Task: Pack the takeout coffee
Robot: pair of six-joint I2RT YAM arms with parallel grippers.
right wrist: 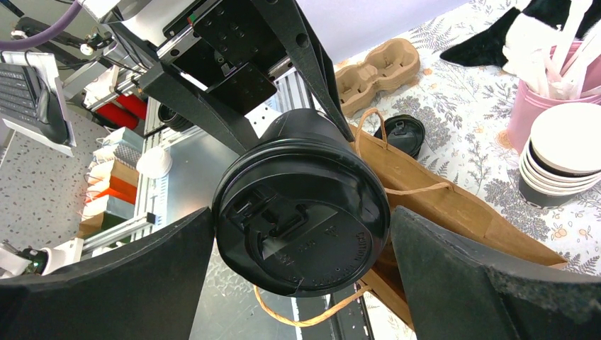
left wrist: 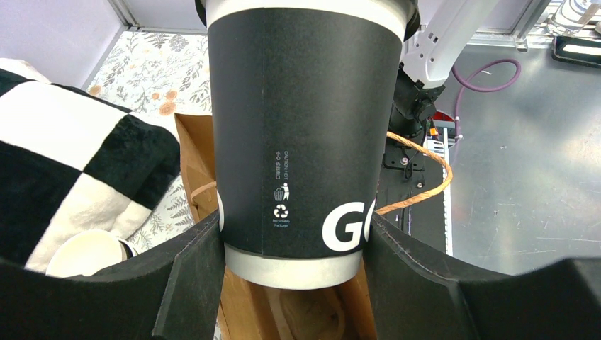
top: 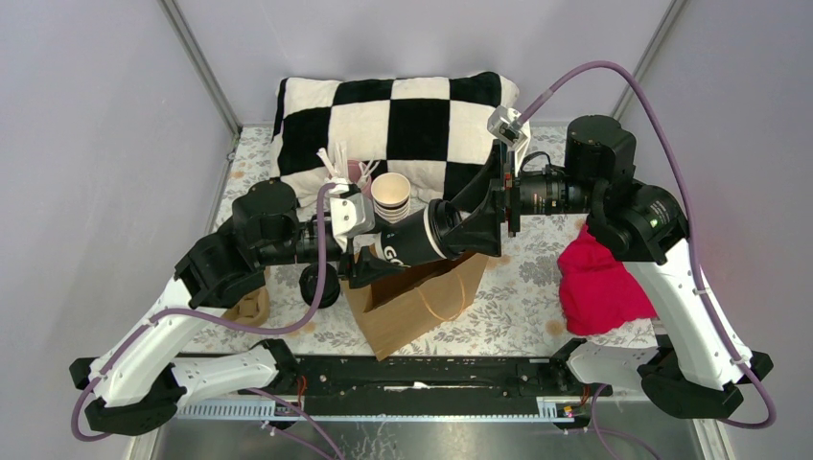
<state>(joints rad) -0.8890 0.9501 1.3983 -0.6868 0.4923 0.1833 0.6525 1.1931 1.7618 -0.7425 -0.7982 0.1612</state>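
- Left fingers (left wrist: 191, 283) fill the bottom of the left wrist view. They are clamped on the base end of the takeout coffee (left wrist: 305, 127), one on each side, pressing its black wall beside the white lettering.
- Right fingers (right wrist: 127, 276) stand wide apart on either side of the cup's black lid (right wrist: 301, 227). A clear gap shows at the 3 o'clock finger, and the 9 o'clock finger sits very near the rim.
- Seen from above, the coffee hangs tipped on its side with its lid toward 3 o'clock. It is over the open mouth of a brown paper bag (top: 417, 302) on the table (top: 522, 287).
- A stack of lidless cups (top: 391, 196) stands at 11 o'clock of the coffee.
- A lone black lid (top: 318, 285) lies at 9 o'clock of the bag, and a red cloth (top: 599, 283) at 3 o'clock.
- A checkered pillow (top: 403, 115) lies along the table's 12 o'clock edge.
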